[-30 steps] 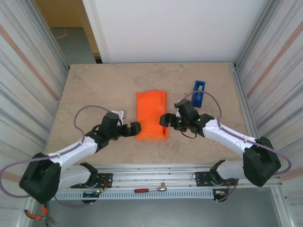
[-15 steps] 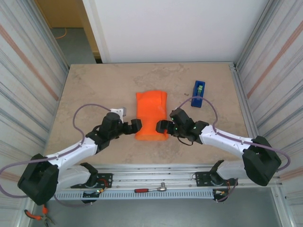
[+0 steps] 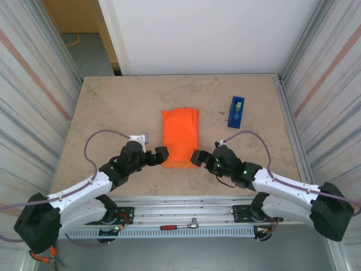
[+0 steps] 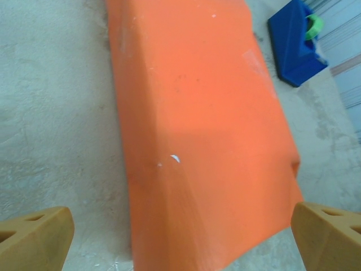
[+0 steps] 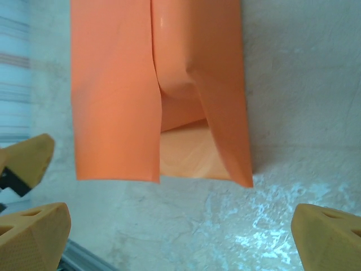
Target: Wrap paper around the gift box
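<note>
Here's the paper [image 3: 180, 137], bright orange, folded into a long packet lying flat in the middle of the table [image 3: 113, 107], its long sides running away from the arms. From the left wrist you can see ridges and a raised hump running through the packet. That looks like the gift box underneath, though the paper covers it and I can't say for sure.

At the paper's near end, the right wrist camera shows two flaps overlapping down the middle. The end itself gapes open like a tunnel mouth, with a paler orange glow inside.

Left gripper [image 3: 159, 156] sits just beside the paper's near left corner, jaws spread wide and holding nothing. In its own camera the tan fingertips [image 4: 34, 237] stand on either side of the paper's near end, clear of the sheet.

Right gripper [image 3: 197, 158] is just beside the paper's near right corner, jaws also thrown wide and empty. Its fingertips [image 5: 330, 237] hang short of the paper's open end, with bare table between them and the edge.

The two grippers face each other across that near end.

Off past the paper's far right corner, well apart from it, lies the blue tape dispenser [image 3: 236, 111].
</note>
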Controlling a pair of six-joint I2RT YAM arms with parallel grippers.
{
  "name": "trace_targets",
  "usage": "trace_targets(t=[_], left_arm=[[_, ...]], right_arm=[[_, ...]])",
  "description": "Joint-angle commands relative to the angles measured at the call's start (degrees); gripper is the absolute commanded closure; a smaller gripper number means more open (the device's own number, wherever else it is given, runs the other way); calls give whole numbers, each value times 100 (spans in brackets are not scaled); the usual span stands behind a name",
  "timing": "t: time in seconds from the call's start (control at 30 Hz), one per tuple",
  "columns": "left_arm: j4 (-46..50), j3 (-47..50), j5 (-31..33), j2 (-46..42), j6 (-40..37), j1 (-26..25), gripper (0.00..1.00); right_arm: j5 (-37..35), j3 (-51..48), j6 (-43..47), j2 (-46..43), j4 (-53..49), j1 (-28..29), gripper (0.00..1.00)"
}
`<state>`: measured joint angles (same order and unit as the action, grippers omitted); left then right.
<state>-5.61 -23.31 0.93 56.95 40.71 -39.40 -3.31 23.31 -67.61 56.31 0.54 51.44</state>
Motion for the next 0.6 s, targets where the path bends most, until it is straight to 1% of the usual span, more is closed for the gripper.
trace_targets(t=[0.0, 0.13, 0.27, 0.3, 0.43, 0.5, 0.57], left_arm=[[242, -435, 241, 250, -148, 19, 1], [209, -623, 95, 486, -199, 166, 1], [284, -745, -221, 633, -206, 410, 1], [355, -788, -226, 649, -258, 416, 1], [343, -784, -385, 713, -397, 436, 1], [296, -719, -518, 773, -423, 441, 1], [143, -534, -510, 766, -339, 392, 1]], right_arm=[[-627, -141, -829, -216, 995, 274, 2], [-941, 4, -967, -120, 1052, 488, 2], [-906, 35, -1057, 221, 1153, 503, 2], [-914, 77, -1052, 264, 1028, 499, 2], [-919, 353, -604, 455, 383, 439, 2], [-648, 460, -304, 595, 226, 275, 2], [-470, 521, -94, 747, 169, 132, 2]])
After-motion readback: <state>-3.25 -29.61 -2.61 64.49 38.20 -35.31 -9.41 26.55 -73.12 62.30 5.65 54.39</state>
